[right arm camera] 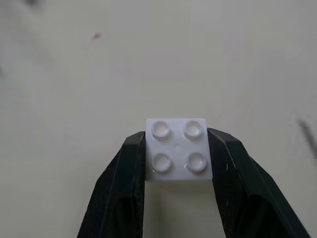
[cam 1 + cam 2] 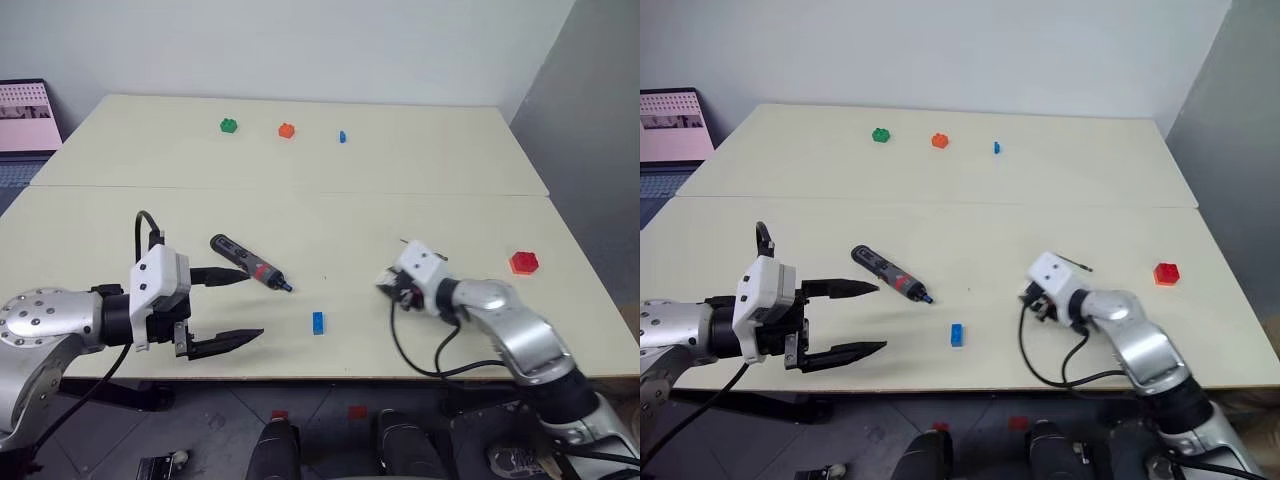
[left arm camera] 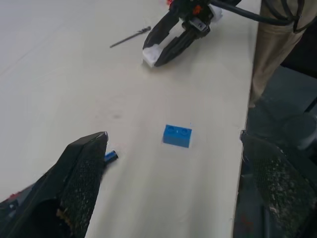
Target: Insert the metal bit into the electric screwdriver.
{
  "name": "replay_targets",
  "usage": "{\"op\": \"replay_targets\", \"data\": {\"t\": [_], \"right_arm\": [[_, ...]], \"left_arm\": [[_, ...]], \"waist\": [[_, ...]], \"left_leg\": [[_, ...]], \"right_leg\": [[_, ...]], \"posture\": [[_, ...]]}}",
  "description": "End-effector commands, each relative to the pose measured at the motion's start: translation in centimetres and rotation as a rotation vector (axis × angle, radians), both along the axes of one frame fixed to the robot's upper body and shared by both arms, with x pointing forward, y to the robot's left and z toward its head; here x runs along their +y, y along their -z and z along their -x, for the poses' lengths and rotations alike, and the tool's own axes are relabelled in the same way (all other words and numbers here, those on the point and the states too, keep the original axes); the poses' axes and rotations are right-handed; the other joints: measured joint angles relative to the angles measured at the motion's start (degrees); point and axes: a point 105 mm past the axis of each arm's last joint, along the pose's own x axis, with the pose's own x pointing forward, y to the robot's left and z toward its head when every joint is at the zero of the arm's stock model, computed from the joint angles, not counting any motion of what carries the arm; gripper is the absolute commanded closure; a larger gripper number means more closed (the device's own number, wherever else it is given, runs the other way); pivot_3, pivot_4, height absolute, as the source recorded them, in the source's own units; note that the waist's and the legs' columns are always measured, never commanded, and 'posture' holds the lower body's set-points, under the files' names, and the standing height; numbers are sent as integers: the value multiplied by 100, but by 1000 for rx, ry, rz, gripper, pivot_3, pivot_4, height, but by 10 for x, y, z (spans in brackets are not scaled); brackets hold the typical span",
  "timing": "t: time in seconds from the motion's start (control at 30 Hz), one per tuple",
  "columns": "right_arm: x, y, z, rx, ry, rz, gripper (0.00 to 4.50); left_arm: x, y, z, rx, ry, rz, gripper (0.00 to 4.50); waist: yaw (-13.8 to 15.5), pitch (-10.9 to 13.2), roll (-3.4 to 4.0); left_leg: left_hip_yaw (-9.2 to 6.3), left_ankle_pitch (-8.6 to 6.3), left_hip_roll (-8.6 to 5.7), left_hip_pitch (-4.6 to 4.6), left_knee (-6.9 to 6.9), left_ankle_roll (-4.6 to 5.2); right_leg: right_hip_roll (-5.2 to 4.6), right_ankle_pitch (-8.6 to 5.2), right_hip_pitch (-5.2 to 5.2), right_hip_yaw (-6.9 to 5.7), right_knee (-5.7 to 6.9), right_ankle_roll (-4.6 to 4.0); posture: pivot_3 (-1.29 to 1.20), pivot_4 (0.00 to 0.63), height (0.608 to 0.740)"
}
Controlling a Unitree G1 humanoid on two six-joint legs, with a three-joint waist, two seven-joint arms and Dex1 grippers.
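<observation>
The right gripper [image 1: 178,153] is pinching a white four-stud toy brick [image 1: 178,148], not a task part. The left gripper [image 2: 235,308] is spread wide and empty, just beside the electric screwdriver [image 2: 250,262] lying flat on the table [image 2: 420,180]. The metal bit [image 3: 130,37] lies on the table next to the right gripper. That needle-thin rod looks stiff, light and slippery, so I'd pinch it mid-length; grab the screwdriver's black barrel
</observation>
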Motion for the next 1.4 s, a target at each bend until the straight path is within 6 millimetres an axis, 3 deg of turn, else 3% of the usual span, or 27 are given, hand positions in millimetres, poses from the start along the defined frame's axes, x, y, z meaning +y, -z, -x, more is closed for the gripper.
{"op": "replay_targets", "data": {"t": [0.03, 0.3, 0.5, 0.77, 0.83, 1.13, 1.4], "right_arm": [[-40, -27, -3, -139, 147, 29, 3054], [-135, -35, 0, -206, 548, 27, 3054], [-174, -37, -1, -203, 726, -20, 3054], [-179, -31, -6, -127, 749, -97, 3054], [-179, -31, -7, -122, 756, -120, 2350], [-177, -36, -9, -129, 738, -159, 67], [-167, -47, -10, -171, 668, -172, 20]], "left_arm": [[-15, -7, 2, -30, 51, 21, 0], [-29, -13, -6, -48, 100, 39, 0], [-37, -16, -11, -52, 118, 45, 0], [-41, -19, -14, -58, 114, 40, 0], [-41, -19, -14, -58, 110, 39, 0], [-38, -21, -15, -62, 89, 31, 0], [-35, -22, -18, -68, 80, 32, 0]], "waist": [[5, 0, 0], [1, -1, -2], [-3, -1, -1], [-7, 0, 1], [-6, 1, 1], [-6, 1, 2], [-6, 1, 2]], "left_leg": [[0, 0, 0, -2, 0, 0], [1, 0, -1, 1, 6, 0], [1, 0, -2, 5, 7, 0], [1, 1, -2, 5, 7, 1], [1, 1, -3, 5, 7, 1], [0, 1, -3, 5, 6, 1], [0, 0, -3, 5, 6, 1]], "right_leg": [[0, 0, 0, 0, -2, 0], [0, 1, 6, 3, 0, 1], [0, 1, 11, 3, 1, 2], [0, 2, 14, 3, 1, 2], [0, 2, 15, 4, 1, 2], [0, 1, 16, 4, 0, 3], [0, 1, 16, 4, 0, 3]], "posture": [[0, 150, 740], [0, 150, 740], [0, 150, 740], [0, 150, 740], [0, 150, 740], [0, 150, 740], [0, 150, 740]]}}
